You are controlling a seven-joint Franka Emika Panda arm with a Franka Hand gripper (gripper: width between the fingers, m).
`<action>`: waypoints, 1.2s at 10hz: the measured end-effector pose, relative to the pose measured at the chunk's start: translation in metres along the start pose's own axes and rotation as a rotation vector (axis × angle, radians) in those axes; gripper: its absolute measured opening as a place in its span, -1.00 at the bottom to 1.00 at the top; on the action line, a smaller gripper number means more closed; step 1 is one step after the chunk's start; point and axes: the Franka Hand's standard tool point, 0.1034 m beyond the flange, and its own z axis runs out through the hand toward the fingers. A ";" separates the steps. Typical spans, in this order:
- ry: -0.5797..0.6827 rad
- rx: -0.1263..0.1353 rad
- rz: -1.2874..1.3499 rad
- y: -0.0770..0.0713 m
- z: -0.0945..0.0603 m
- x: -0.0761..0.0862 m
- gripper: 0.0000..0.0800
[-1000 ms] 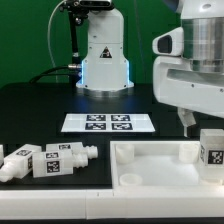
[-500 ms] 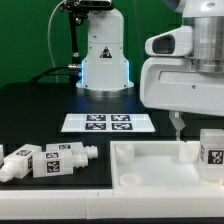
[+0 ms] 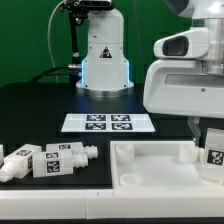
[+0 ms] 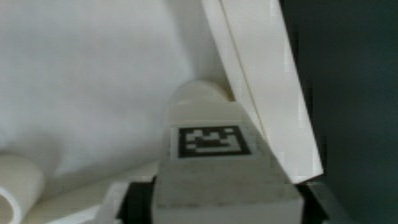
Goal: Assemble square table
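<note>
White glossy plastic forms the square slab (image 3: 150,163), boxy-rimmed, lying along the desk's (image 3: 40,110) front edge toward the exterior view's right. A chunky tagged leg (image 3: 212,152) stands upright at the slab's edge on that side. The gripper (image 3: 205,134) seems clamped on it: only the wrist view shows dark fingers (image 4: 139,203) against both its flanks. Other legs (image 3: 62,158) lie on the desk toward that view's left, and the marker board (image 3: 108,123) lies mid-desk.

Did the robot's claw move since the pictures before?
Yes. Judged against the fixed marker board, the gripper has shifted toward the exterior view's right. It is now around the upright leg.
</note>
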 end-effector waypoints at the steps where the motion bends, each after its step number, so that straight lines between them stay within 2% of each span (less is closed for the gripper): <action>1: -0.001 0.001 0.068 0.001 0.000 0.001 -0.29; 4: -0.014 0.006 0.474 0.003 0.001 0.000 -0.29; 6: -0.043 0.046 0.834 0.005 0.002 0.002 -0.29; 8: -0.061 0.053 1.030 0.004 0.002 0.001 -0.29; 9: -0.060 0.052 1.021 0.004 0.003 0.001 -0.22; 10: -0.059 0.053 0.981 0.005 0.003 0.000 0.12; 11: -0.054 0.046 0.888 0.005 0.002 0.001 0.12; 12: -0.048 0.043 0.723 0.004 -0.002 0.003 0.50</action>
